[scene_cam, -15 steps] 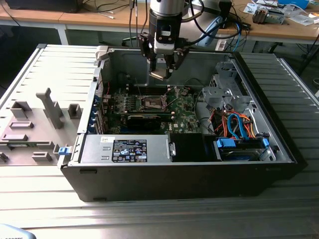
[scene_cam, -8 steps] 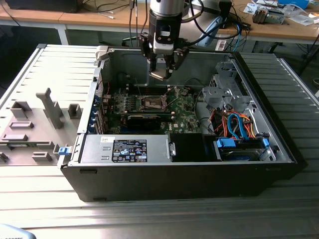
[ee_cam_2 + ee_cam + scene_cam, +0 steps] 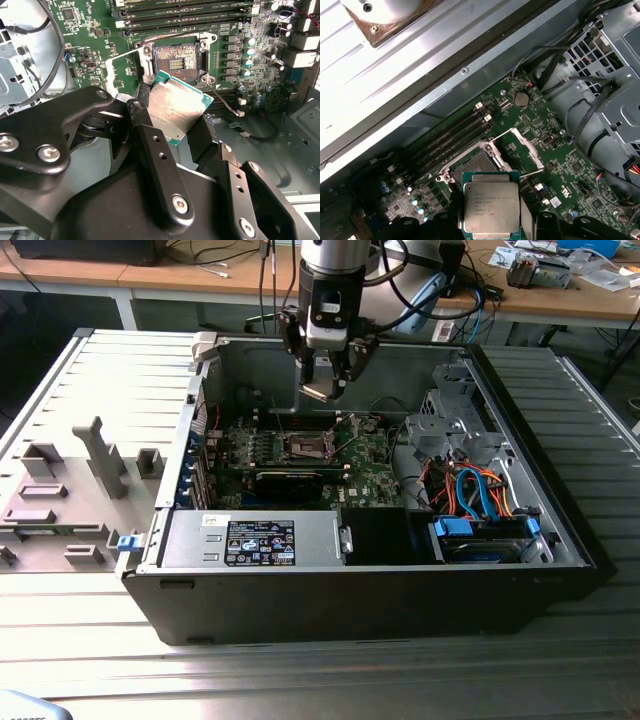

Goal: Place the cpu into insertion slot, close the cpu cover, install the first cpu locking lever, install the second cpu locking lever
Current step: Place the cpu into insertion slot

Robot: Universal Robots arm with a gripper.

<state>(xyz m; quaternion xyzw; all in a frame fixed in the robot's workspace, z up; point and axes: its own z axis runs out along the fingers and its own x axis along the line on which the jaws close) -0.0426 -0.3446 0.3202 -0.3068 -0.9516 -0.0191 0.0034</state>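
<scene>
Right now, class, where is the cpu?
In the second wrist view, the cpu is held by the gripper above the open socket on the motherboard, not yet seated.

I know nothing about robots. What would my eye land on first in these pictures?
Most striking is the gripper hanging over the open computer case in the exterior view, shut on the cpu, a small silvery square. Beneath it, on the green motherboard, lies the empty insertion slot, its dark centre uncovered. Bright orange and blue cables stand out inside the case at the exterior view's right.
</scene>
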